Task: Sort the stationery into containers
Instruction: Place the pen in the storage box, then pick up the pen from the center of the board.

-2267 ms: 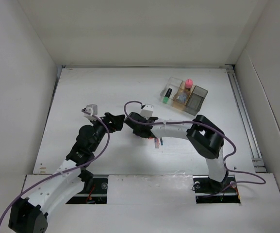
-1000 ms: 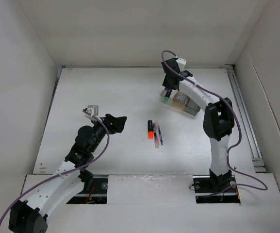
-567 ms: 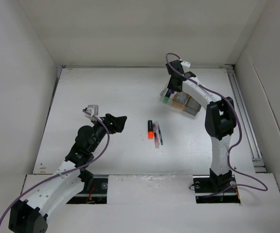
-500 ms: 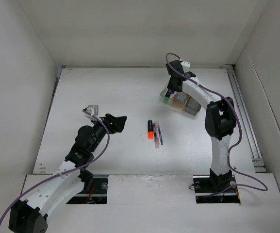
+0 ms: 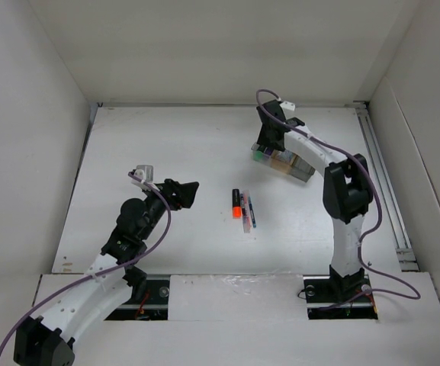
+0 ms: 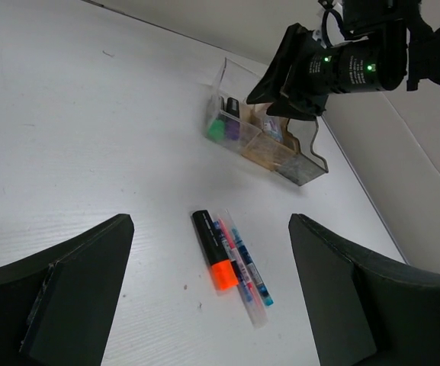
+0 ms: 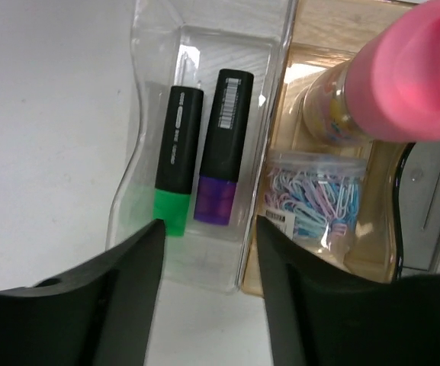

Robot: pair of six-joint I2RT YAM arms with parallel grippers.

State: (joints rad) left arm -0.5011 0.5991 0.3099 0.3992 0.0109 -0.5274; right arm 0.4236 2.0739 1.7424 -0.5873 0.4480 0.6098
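My right gripper (image 5: 268,143) hangs open and empty over the clear box (image 5: 261,152), its tips (image 7: 204,305) above the box's near end. In the clear box (image 7: 227,42) lie a green-ended marker (image 7: 177,157) and a purple-ended marker (image 7: 223,145) side by side. The tan box (image 7: 361,259) holds a pink-capped bottle (image 7: 410,76) and a small round jar (image 7: 315,202) of paper clips. The dark grey box (image 5: 302,168) ends the row. An orange-ended marker (image 5: 236,204), a pink pen (image 6: 239,267) and a blue pen (image 6: 250,263) lie together at mid-table. My left gripper (image 5: 186,194) is open and empty, left of them.
White walls enclose the table on the left, back and right. A metal rail (image 5: 383,183) runs along the right edge. The right arm (image 5: 342,191) stretches from its base up to the boxes at the back right.
My right gripper went from mid-table to the boxes; the purple marker now lies in the clear box. In the last second it shifted only slightly. The left arm stayed put.
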